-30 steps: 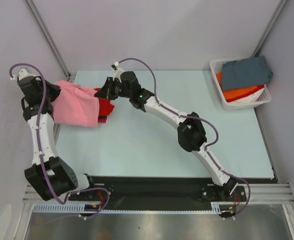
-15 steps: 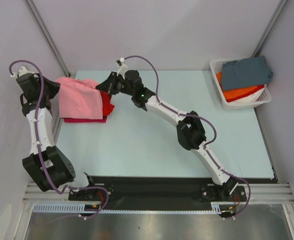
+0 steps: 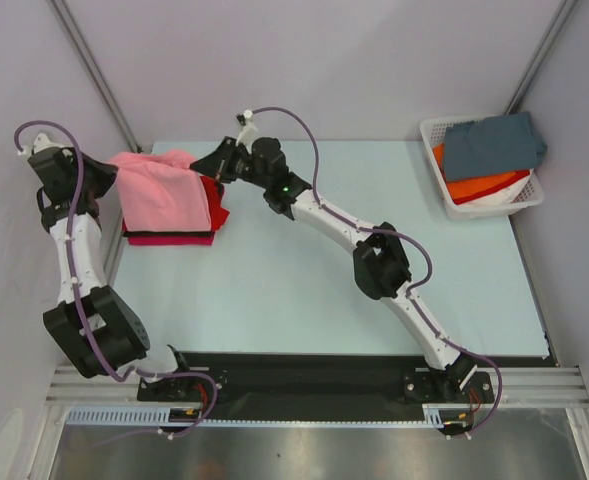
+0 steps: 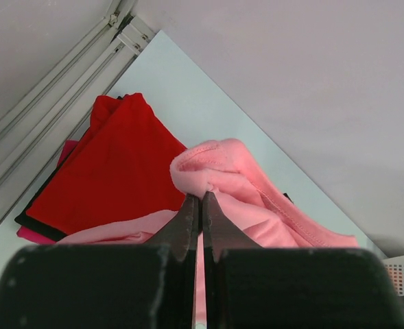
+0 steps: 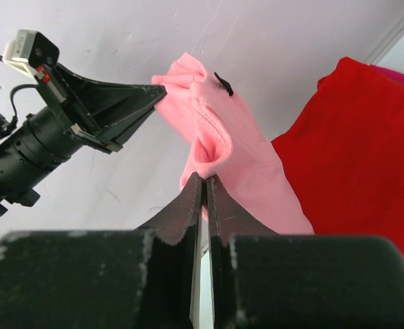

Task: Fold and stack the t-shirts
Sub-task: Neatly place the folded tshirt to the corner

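The table [image 3: 304, 290] is open across its middle and near side, and the white basket [image 3: 429, 128] sits well apart at the far right. Over the last second we carried the light pink t-shirt [image 3: 159, 195] back over the red t-shirt [image 3: 214, 208] and magenta t-shirt [image 3: 169, 240] in the far left corner. We judge it ready to lower. The left gripper [image 4: 200, 199] and right gripper [image 5: 203, 179] each have jaws pinched tight on pink cloth. The rail [image 4: 57, 86] crowds the left edge, so free room lies rightward.
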`<state>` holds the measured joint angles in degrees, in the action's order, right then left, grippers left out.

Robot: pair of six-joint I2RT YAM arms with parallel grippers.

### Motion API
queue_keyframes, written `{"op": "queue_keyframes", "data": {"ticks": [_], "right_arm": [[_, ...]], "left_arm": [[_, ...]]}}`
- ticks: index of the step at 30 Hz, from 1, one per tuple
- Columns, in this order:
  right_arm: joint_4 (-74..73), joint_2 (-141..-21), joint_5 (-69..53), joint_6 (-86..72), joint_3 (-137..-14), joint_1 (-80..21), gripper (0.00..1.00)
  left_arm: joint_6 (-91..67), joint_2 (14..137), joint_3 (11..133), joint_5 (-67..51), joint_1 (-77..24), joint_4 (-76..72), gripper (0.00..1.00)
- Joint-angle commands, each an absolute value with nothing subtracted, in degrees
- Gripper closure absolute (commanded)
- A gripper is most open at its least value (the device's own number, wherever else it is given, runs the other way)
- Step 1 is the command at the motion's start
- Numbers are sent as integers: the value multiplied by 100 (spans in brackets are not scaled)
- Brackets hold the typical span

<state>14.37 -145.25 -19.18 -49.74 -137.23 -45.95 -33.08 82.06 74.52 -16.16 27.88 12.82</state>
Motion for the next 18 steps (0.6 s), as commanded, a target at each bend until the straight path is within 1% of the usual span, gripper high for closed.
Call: {"op": "queue_keyframes", "data": {"ticks": [1, 11, 18], "right_arm": [[1819, -14703, -1784, -5176, -14115, -4518, 100], [2170, -15108, -1767, -5678, -14177, -4421, 100], [2311, -15345, -1626, -5792, -14335, -4351, 100]], "left_arm": [[-3401, 8331, 7769, -1766, 2856, 897, 100], [-3489, 8797, 8042, -1793, 2856, 695, 100], [-3735, 9167, 7945, -2056, 2856, 72, 100]]}}
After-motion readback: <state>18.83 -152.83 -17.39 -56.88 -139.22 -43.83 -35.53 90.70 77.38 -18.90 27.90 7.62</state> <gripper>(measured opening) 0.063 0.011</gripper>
